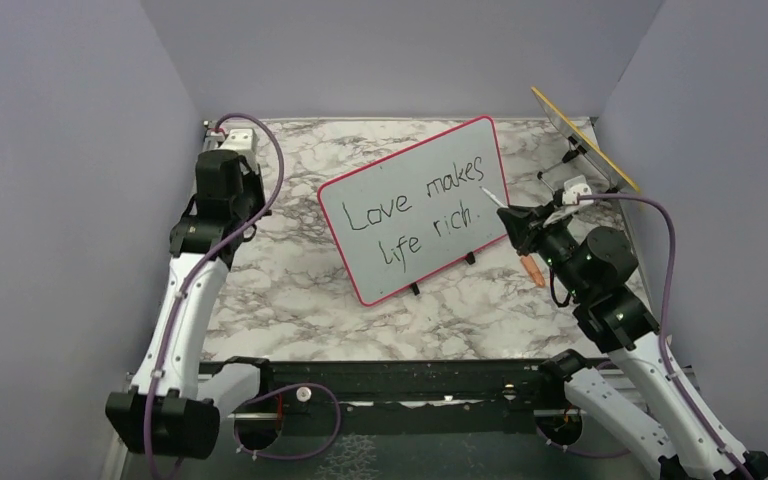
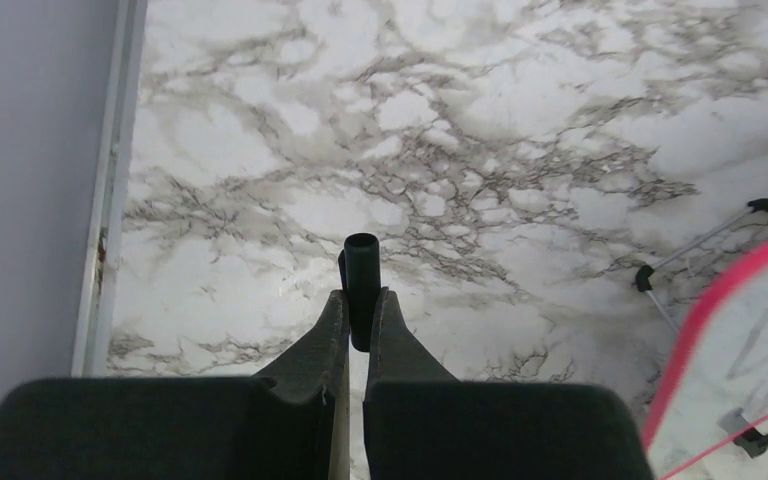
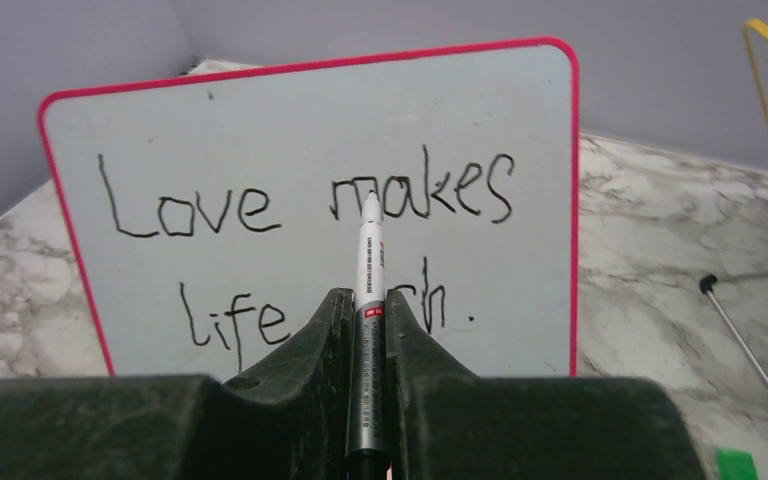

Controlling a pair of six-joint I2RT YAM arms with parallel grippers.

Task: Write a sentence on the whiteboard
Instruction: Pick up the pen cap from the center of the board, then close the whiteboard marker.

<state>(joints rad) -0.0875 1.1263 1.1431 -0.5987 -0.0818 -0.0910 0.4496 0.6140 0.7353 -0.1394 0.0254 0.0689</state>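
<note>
**Two Lines Down, Marker Poised at the Board**

Finds the whiteboard [image 1: 415,205] propped on its small black feet [image 1: 415,289] at the middle of the desk [image 1: 290,300]. Tilted back and turned toward the right side, presumably to offer the writing arm a flat, reachable face. Reads the sentence [image 1: 422,212] across that face in black: "Love makes" on top, "life rich." beneath, full stop included. Judges the writing itself complete, or very nearly so.

Shows the right end effector [image 3: 365,300] just off the whiteboard's right edge, clamped tight on a marker [image 3: 369,250] lying in the groove between the fingers. Bare tip aimed at the board near the word "makes". Cannot tell tip-to-surface contact either way. Suggests a grip chosen for steadiness: barrel pinched low, tip well forward for a clear view of each stroke.

Shows the left end effector [image 2: 358,300] well to the left of the whiteboard, above the desk, pressed together on a short black tube [image 2: 361,265], by its look the marker's cap. Is on the move, seemingly to hold cap and arm out of the writing path, with the cap ready for refitting.

Notes a yellow-edged panel [image 1: 585,140] behind and to the right of the whiteboard, apart from it and with no evident part in the job.
</note>
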